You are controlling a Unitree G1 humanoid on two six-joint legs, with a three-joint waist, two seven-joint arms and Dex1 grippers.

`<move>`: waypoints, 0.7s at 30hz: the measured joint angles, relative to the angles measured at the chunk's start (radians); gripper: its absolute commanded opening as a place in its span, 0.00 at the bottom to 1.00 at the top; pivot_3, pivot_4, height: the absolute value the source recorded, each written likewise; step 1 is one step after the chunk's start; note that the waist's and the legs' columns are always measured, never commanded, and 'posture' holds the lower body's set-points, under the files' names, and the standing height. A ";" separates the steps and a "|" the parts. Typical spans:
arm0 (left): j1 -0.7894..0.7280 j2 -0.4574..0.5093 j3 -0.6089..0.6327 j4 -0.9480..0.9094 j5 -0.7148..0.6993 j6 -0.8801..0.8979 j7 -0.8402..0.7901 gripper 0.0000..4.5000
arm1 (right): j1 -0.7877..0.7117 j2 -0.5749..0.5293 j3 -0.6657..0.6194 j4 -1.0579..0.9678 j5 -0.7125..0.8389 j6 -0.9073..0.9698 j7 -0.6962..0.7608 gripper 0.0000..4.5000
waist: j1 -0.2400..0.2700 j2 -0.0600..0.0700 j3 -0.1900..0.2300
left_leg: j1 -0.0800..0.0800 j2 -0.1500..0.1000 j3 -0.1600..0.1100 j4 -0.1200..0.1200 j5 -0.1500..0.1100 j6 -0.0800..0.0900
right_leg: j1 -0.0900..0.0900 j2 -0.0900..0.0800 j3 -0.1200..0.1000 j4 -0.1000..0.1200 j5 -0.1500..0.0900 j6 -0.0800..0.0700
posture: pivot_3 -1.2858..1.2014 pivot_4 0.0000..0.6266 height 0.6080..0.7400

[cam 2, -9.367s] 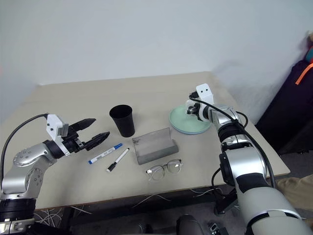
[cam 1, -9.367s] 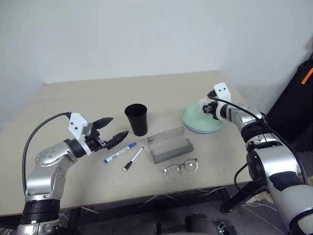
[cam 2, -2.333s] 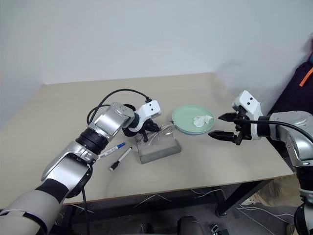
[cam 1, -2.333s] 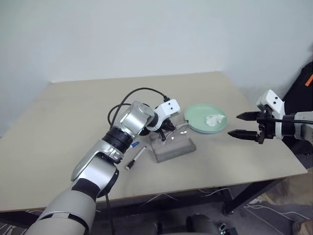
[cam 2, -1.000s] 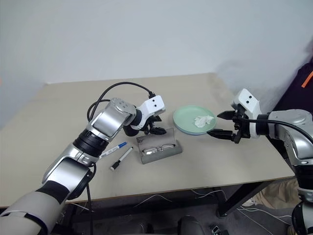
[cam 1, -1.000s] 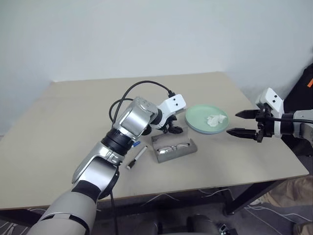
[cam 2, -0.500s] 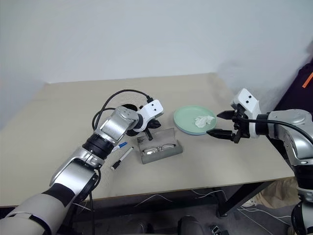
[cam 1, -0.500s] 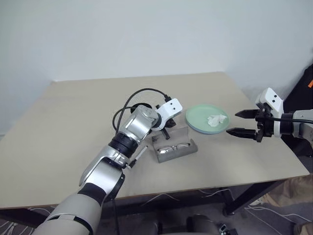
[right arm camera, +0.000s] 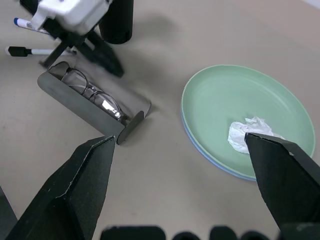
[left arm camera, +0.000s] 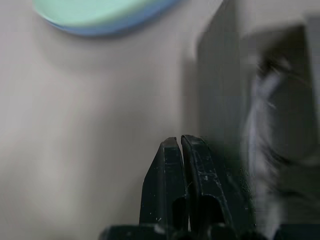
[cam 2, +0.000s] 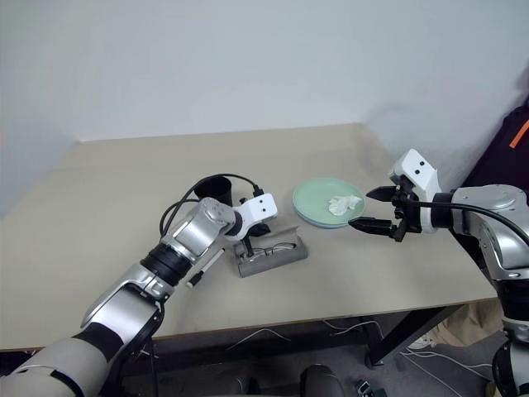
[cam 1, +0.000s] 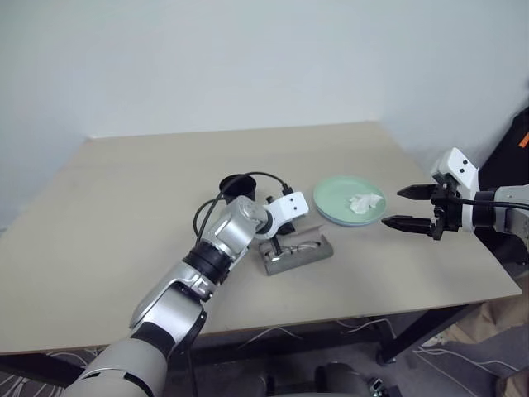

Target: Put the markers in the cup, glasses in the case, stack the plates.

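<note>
The grey case lies open mid-table with the wire-framed glasses inside it. My left gripper is shut with nothing in it, its tips low against the back of the raised lid. Just behind my left arm stands the black cup. The blue-capped marker and the black-capped marker lie on the table beside the case, partly under my left arm. The mint green plate sits on the light blue plate. My right gripper hovers open to the right of the plates.
A crumpled white tissue lies on the green plate. The beige table has bare room on its left half and along the front edge. A dark bag with an orange strip stands beyond the table's right side.
My left gripper has closed and dropped from left of the case to the back of its lid. The glasses have gone from the table into the case. The right arm has moved up and away from the plates, and its gripper has opened.
</note>
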 measured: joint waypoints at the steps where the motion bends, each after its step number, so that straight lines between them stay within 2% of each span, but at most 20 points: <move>1: 0.011 0.009 -0.003 -0.029 0.001 0.012 -0.014 0.01 | 0.000 0.000 0.000 0.000 0.000 0.000 0.000 1.00 | 0.000 0.000 0.000 | 0.000 0.000 0.000 0.000 0.000 0.000 | 0.000 0.000 0.000 0.000 0.000 0.000 | 0.52 0.00 0.90; 8: 0.077 0.067 -0.018 -0.233 0.008 0.086 -0.065 0.01 | -0.002 0.001 0.000 0.001 0.000 0.000 0.000 1.00 | 0.000 0.000 0.000 | 0.000 0.000 0.000 0.000 0.000 0.000 | 0.000 0.000 0.000 0.000 0.000 0.000 | 0.52 0.00 0.90; 17: 0.113 0.074 0.032 -0.312 -0.028 0.186 -0.055 0.01 | -0.007 0.016 0.003 0.003 0.000 -0.001 0.000 1.00 | 0.000 0.000 0.000 | 0.001 0.000 0.000 0.000 0.000 0.000 | 0.000 0.000 0.000 0.000 0.000 0.000 | 0.52 0.00 0.90; 21: 0.112 0.099 0.108 -0.354 -0.072 0.281 -0.047 0.21 | -0.007 0.019 0.003 0.003 -0.001 -0.001 -0.001 1.00 | -0.001 0.000 0.000 | 0.001 0.001 0.000 0.000 0.000 0.000 | 0.000 0.000 0.000 0.000 0.000 0.000 | 0.52 0.00 0.90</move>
